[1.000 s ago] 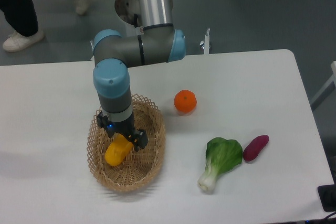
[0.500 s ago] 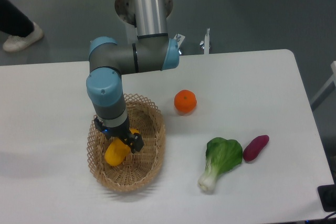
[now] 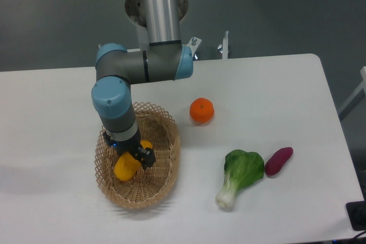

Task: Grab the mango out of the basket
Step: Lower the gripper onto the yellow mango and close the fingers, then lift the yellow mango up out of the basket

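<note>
No writing or brand marks can be read. The tool point(image 3: 130, 155) reaches into the oval woven wicker basket point(image 3: 163, 184) near the worktop's point(image 3: 286, 90) front-left edge, fingers either side of the smooth yellow-orange mango point(image 3: 126, 167); whether they grip it cannot be told. A round orange point(image 3: 202, 110) sits mid-worktop.

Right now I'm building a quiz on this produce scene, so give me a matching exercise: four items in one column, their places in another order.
Items:
1. mango
2. orange
3. bok choy
4. purple vegetable

Places:
A. nearest the table's right edge
B. inside the basket
C. on the table just right of the basket's far end
D. between basket and purple vegetable

Pairs: 1-B, 2-C, 3-D, 4-A
</note>
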